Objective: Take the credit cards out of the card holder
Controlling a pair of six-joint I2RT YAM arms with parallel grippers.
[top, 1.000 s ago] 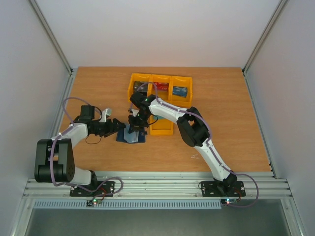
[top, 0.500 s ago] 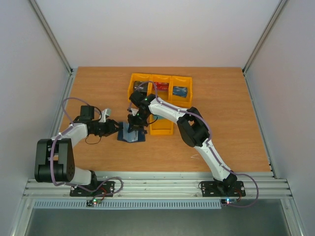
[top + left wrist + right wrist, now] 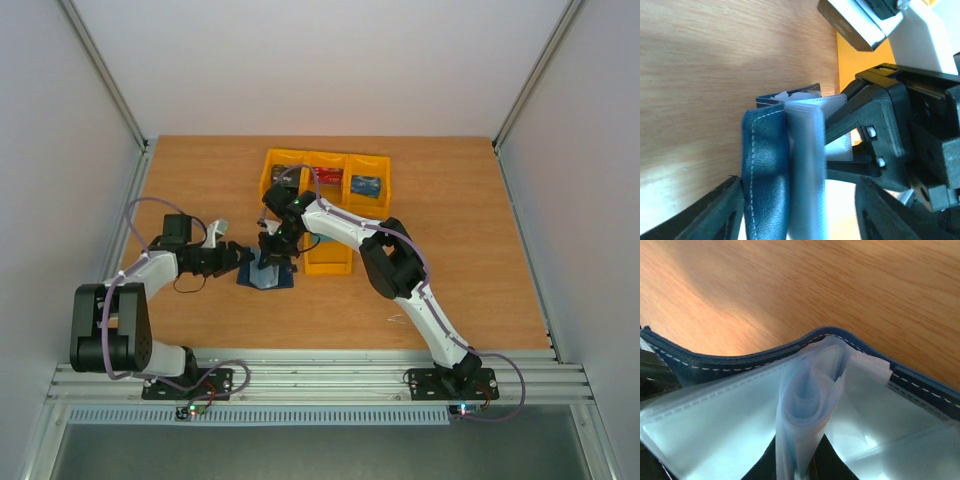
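Note:
The card holder (image 3: pixel 268 277) lies open on the table, navy outside and pale with clear sleeves inside. In the left wrist view its navy cover (image 3: pixel 765 165) and sleeves stand on edge between the fingers of my left gripper (image 3: pixel 800 205). The jaws are open: the left finger (image 3: pixel 715 212) touches the cover and the right finger (image 3: pixel 885 210) stands apart. My right gripper (image 3: pixel 800 467) is shut on a bunched fold of clear sleeves (image 3: pixel 805 405), pinching it up from the holder (image 3: pixel 740 362). No credit card can be made out.
A row of three yellow bins (image 3: pixel 326 180) stands behind the holder, and a fourth yellow bin (image 3: pixel 328 260) is just right of it. The right gripper's black body (image 3: pixel 900 125) is close to the right of the left gripper.
The left gripper stayed at the holder's left edge. The right gripper stays over the holder.

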